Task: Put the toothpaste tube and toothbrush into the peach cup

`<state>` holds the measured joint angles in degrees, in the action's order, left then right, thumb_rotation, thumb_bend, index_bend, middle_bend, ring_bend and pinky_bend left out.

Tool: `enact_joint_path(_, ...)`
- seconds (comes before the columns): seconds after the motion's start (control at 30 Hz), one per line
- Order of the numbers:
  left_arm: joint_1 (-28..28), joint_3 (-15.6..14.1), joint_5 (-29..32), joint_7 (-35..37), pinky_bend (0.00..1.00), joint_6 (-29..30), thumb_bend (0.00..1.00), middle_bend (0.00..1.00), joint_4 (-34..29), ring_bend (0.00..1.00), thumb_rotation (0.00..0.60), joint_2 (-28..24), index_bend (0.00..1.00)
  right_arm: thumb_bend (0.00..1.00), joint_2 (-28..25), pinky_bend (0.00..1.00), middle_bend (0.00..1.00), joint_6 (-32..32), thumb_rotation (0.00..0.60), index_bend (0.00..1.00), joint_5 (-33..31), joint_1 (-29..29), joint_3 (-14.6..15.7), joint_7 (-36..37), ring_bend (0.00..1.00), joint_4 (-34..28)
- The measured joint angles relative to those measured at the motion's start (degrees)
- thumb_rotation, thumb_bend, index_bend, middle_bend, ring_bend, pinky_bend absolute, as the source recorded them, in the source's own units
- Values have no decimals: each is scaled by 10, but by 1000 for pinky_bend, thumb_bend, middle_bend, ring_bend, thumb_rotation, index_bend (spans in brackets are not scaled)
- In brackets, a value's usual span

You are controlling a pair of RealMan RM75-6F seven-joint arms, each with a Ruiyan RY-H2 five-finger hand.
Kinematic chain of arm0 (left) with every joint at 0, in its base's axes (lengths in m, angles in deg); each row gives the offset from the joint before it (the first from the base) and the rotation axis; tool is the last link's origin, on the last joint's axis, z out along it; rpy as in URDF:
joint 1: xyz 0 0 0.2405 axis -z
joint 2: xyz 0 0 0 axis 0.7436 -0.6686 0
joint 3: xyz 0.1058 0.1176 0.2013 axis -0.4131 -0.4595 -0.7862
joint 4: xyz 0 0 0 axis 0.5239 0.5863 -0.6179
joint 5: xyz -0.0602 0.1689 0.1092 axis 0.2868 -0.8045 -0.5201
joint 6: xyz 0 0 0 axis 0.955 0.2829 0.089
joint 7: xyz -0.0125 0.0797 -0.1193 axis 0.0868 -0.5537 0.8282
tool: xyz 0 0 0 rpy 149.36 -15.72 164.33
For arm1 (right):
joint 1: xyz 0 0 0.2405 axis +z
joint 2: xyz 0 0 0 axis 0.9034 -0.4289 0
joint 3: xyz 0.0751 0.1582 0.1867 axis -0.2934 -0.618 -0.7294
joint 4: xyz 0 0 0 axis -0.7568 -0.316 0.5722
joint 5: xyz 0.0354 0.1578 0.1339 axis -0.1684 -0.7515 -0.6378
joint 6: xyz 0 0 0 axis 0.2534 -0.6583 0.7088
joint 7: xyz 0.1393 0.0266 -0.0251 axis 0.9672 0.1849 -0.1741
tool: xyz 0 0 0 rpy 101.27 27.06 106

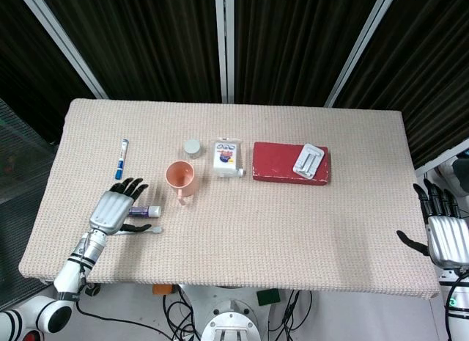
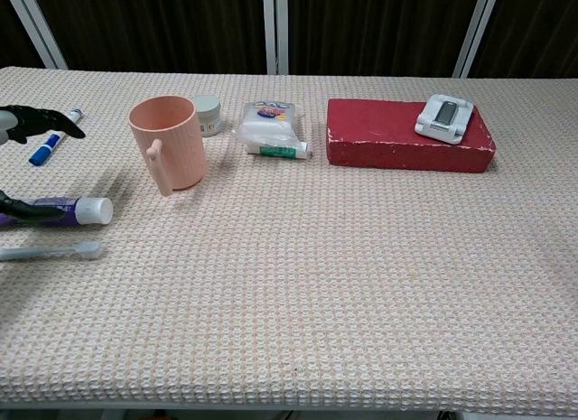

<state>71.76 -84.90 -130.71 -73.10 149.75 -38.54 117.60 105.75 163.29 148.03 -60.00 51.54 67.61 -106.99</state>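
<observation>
Red box w/ white device, marker.

Table covered by beige woven cloth. Laid on it: peach cup (upright), toothpaste tube, toothbrush, blue marker, small grey jar, white pouch, red block.

A peach cup stands upright on the counter, handle toward the camera. At the left edge lie a purple toothpaste tube and, nearer, a toothbrush; dark fingers show above them, near a blue marker. A white pouch lies beside a red box.
</observation>
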Motion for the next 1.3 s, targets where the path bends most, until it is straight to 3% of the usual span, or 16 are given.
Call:
enact_joint_path(0.23, 7, -2, 18, -11, 268, -4, 74, 109, 24, 106, 313, 18, 185, 328, 0, 0, 0, 0, 600, 0, -2, -4, 2, 19, 0, 15)
enact_joint_path(0.37, 8, -3, 25, -18, 291, -2, 88, 135, 42, 123, 447, 34, 240, 328, 0, 0, 0, 1, 600, 0, 0, -4, 1, 28, 0, 20)
enact_joint_path(0.6, 15, -7, 32, -31, 316, 0, 123, 280, 73, 166, 524, 64, 386, 351, 3, 0, 0, -6, 600, 0, -3, -2, 2, 28, 0, 26)
enact_joint_path(0.93, 26, -10, 25, -24, 313, 0, 182, 395, 88, 173, 530, 77, 430, 354, 8, 0, 0, -12, 600, 0, -6, 1, 2, 26, 0, 32)
enact_joint_path(1.07, 29, -12, 27, -24, 313, -4, 208, 435, 92, 194, 596, 79, 469, 354, 9, 0, 0, -11, 600, 0, -6, 0, 2, 29, 0, 35)
enact_joint_path(1.3, 32, -13, 37, -21, 314, -12, 303, 486, 98, 217, 600, 84, 520, 354, 8, 0, 0, -12, 600, 0, -6, 0, 2, 31, 0, 37)
